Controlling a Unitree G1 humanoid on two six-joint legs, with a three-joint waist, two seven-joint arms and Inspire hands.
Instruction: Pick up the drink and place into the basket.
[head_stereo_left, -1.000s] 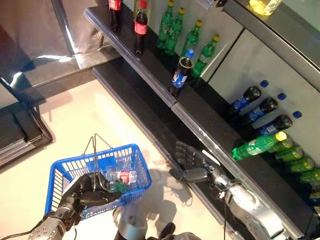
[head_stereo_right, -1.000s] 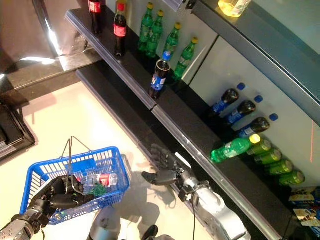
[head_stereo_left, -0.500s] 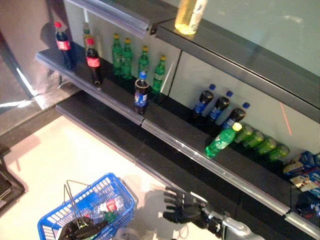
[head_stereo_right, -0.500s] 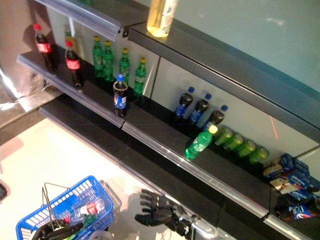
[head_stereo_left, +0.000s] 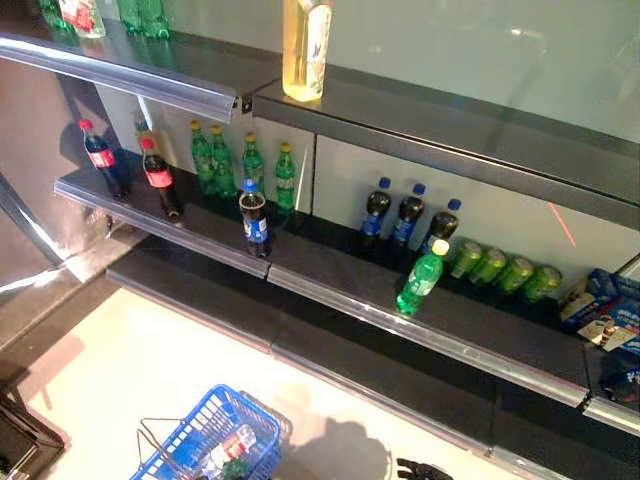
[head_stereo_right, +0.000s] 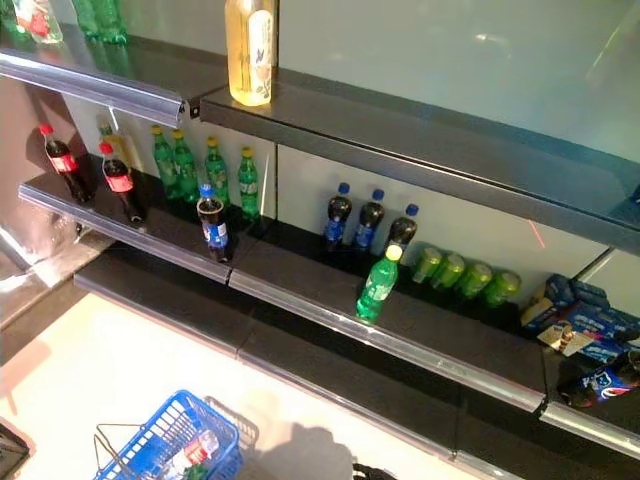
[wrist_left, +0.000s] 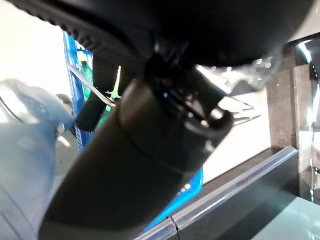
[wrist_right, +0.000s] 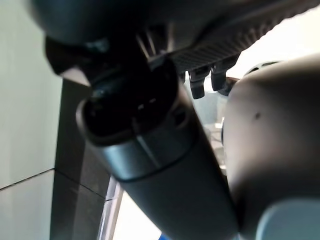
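Observation:
A blue wire basket stands low on the left over the pale floor, and a clear bottle with a red label lies inside it. My left hand shows mainly in the left wrist view, a finger curled at the basket's thin wire handle. Just the dark fingertips of my right hand show at the bottom edge, spread and holding nothing. A green bottle stands alone at the shelf's front. A dark cola bottle with a blue label stands further left.
The black shelf carries rows of green, red-label and blue-cap bottles along the back. Green cans stand upright at the right. A tall yellow bottle stands on the upper shelf. Blue boxes sit at the far right.
The whole picture has shifted: the camera has tilted up to the shelves. Basket and both hands have slid to the bottom edge. No bottle on the shelf has moved.

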